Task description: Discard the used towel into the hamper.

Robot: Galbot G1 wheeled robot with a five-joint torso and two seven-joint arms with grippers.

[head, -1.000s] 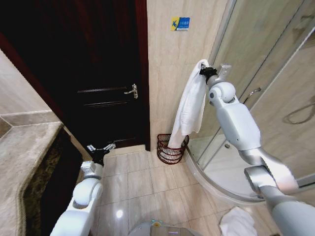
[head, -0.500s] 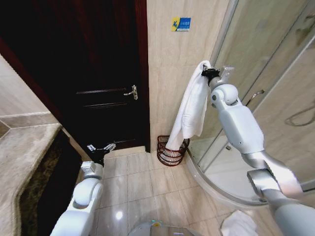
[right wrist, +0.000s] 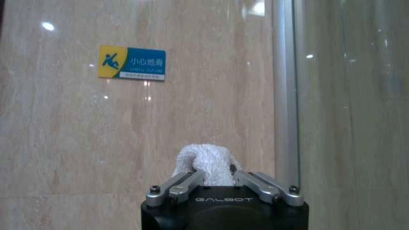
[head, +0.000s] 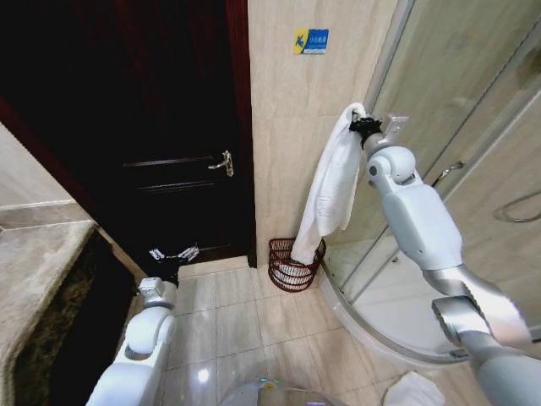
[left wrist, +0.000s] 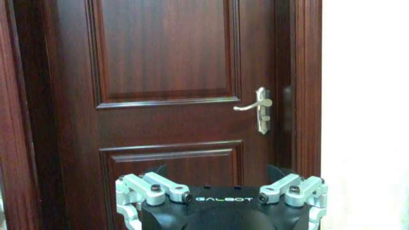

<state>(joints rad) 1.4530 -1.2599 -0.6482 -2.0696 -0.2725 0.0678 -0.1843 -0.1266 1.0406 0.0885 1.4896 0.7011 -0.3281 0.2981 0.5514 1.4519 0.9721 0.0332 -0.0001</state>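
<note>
Towel [head: 328, 182] hung long and white from the right end effector [head: 362, 125], which pinched its top fold up high by the wall. I think it was held high so its bottom end could dangle into the hamper [head: 292, 263] on the floor below. The right arm reached up and forward. The left end effector [head: 173, 253] stayed low near the door [head: 169, 127], fingers spread, holding nothing.

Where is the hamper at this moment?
In the head view, the hamper stands on the floor against the tiled wall, between the dark door and the shower enclosure, with the towel hanging into it.
</note>
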